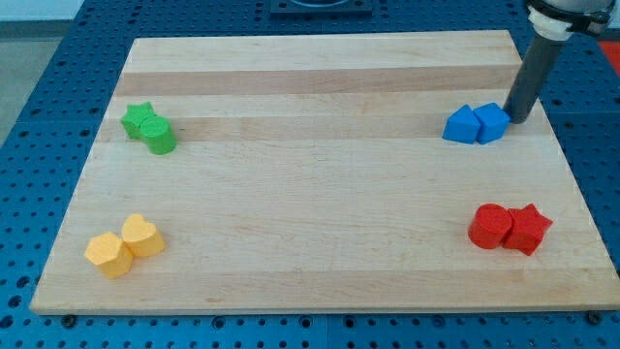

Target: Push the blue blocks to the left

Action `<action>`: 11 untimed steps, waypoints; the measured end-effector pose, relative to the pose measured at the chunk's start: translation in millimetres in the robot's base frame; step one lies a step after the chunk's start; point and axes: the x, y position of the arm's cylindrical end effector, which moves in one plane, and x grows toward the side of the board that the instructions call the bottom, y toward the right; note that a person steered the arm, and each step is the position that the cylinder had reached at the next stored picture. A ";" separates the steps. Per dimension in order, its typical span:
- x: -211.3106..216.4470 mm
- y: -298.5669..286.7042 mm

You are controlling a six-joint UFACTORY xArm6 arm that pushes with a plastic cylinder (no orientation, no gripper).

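**Q:** Nearest the camera lay which blocks?

**A:** Two yellow blocks sat at the near left corner of the wooden board (pixel 320 194): a yellow hexagonal block (pixel 107 255) and, touching it on its far right side, a yellow heart-shaped block (pixel 142 236).

**Q:** Where were the blue blocks, and where was the tool?

**A:** Both sat at the far right of the board, side by side and touching. The blue block on the left (pixel 461 125) had a peaked, roughly triangular top; the blue cube (pixel 492 122) stood to its right. My tip (pixel 516 120) rested on the board just beside the cube's right face; whether it actually touched could not be told. The rod (pixel 532 79) rose from there, leaning slightly rightward toward its mount at the far right edge of the view. Being a plain rod, it grasped nothing.

**Q:** What else occupied the board?

**A:** Near the right edge, well nearer the camera than the blue pair, a red cylinder (pixel 490 227) touched a red star-shaped block (pixel 528 230) on its right. At the far left, a green star-shaped block (pixel 139 119) touched a green cylinder (pixel 160 138) lying just nearer and to its right. The board rested on a blue perforated table (pixel 58 78).
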 end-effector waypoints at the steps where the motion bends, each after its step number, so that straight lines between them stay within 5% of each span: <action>1: 14.4 0.0; 8: 17.0 -12.9; 11: 7.8 -62.5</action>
